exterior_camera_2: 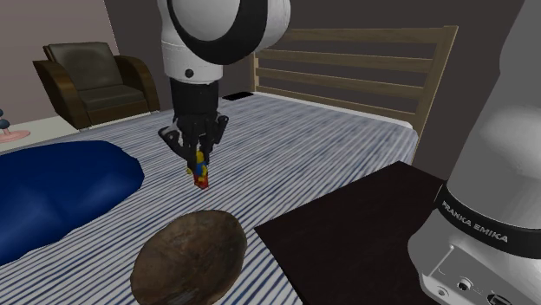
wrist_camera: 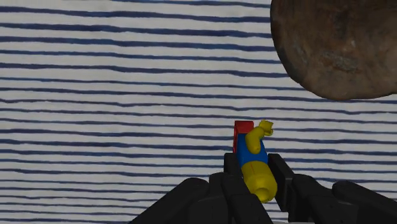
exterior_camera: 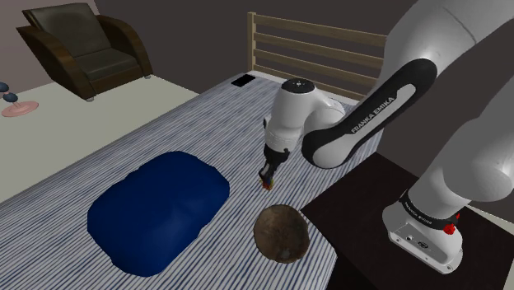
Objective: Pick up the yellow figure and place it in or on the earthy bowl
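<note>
The figure (wrist_camera: pixel 256 164) has a yellow head and arms, a blue body and red legs. My black gripper (wrist_camera: pixel 257 179) is shut on its head, with the legs pointing away from the hand. In the second exterior view the figure (exterior_camera_2: pixel 199 170) hangs below the gripper (exterior_camera_2: pixel 197 152), just above the striped bed. The brown, mottled bowl (exterior_camera_2: pixel 190 259) lies on the bed nearer the camera than the figure. In the shoulder view the gripper (exterior_camera: pixel 268 174) holds the figure (exterior_camera: pixel 266 180) a short way up and left of the bowl (exterior_camera: pixel 281 233).
A dark blue pillow (exterior_camera: pixel 159 206) lies on the striped bed at the shoulder view's left. A slatted wooden headboard (exterior_camera: pixel 317 51) stands behind the arm. My dark stand (exterior_camera: pixel 387 222) borders the bed by the bowl. A dark armchair (exterior_camera: pixel 84 45) sits far off.
</note>
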